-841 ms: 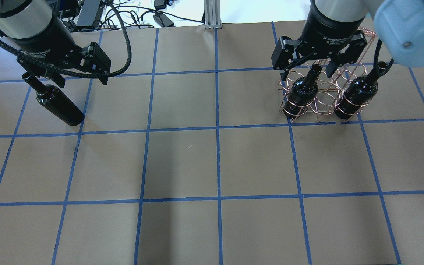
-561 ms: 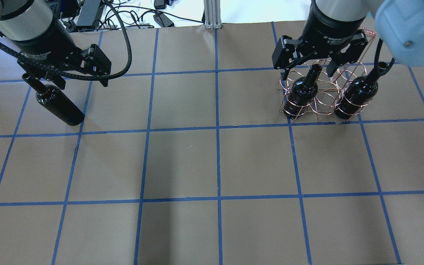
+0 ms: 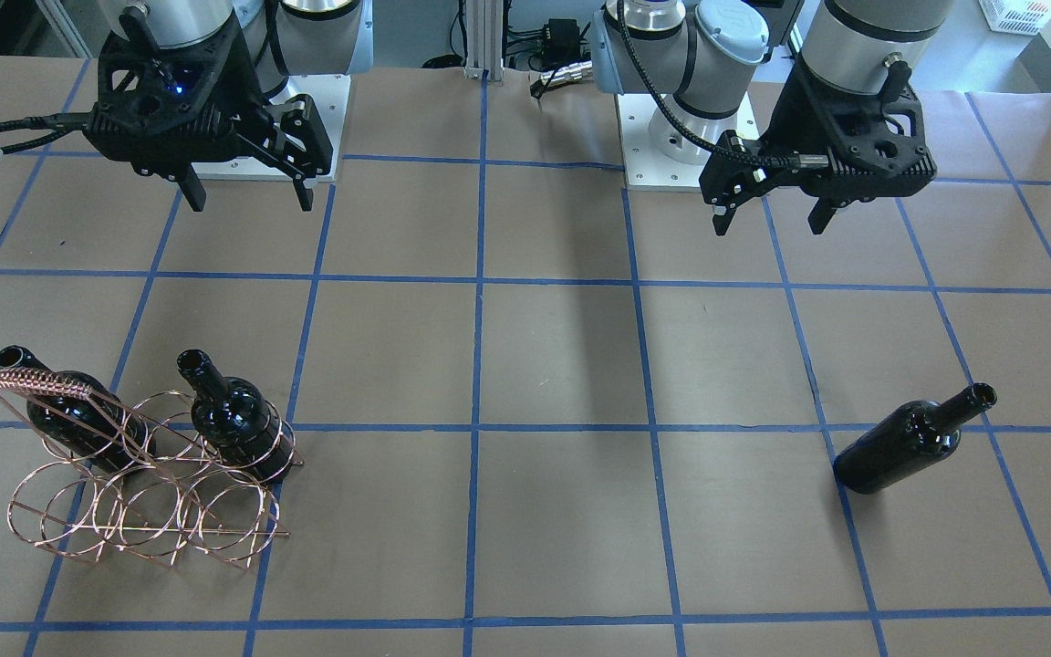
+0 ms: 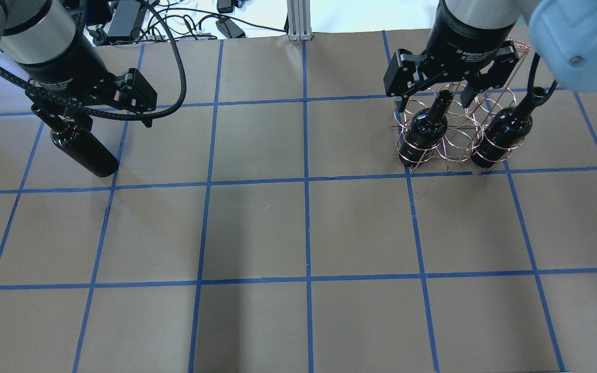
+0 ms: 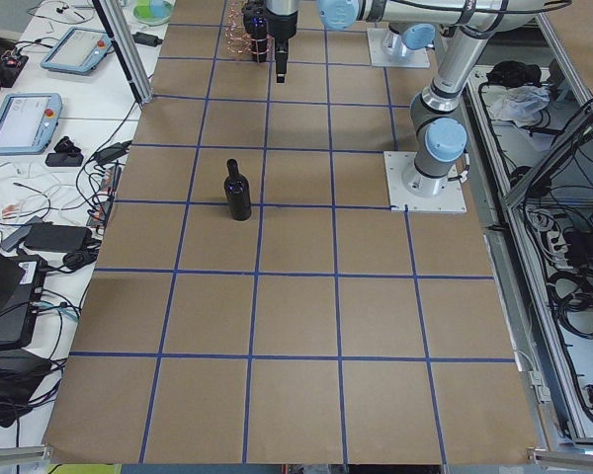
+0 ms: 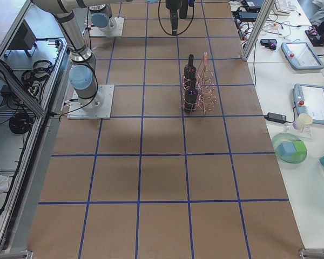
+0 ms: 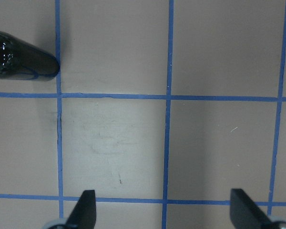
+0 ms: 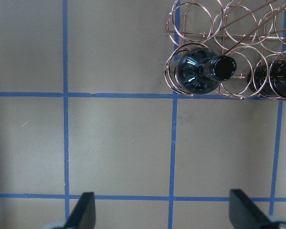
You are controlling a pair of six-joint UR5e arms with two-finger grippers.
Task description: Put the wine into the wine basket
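In the front-facing view you see the wine [image 3: 909, 440] standing alone on the counter [image 3: 562, 365], well apart from the wine basket [image 3: 138, 497]. The basket holds two other bottles [image 3: 238, 422], one at each end. The left gripper [image 3: 767, 222] hangs above the counter with its jaws wide, and so does the right gripper [image 3: 252, 199]. From overhead, the left gripper covers the wine's neck and the right one sits over the basket. The left side view shows the wine upright. Your left wrist camera catches the wine in its upper left corner, outside the spread jaws. The right wrist camera shows the basket beyond its spread jaws.
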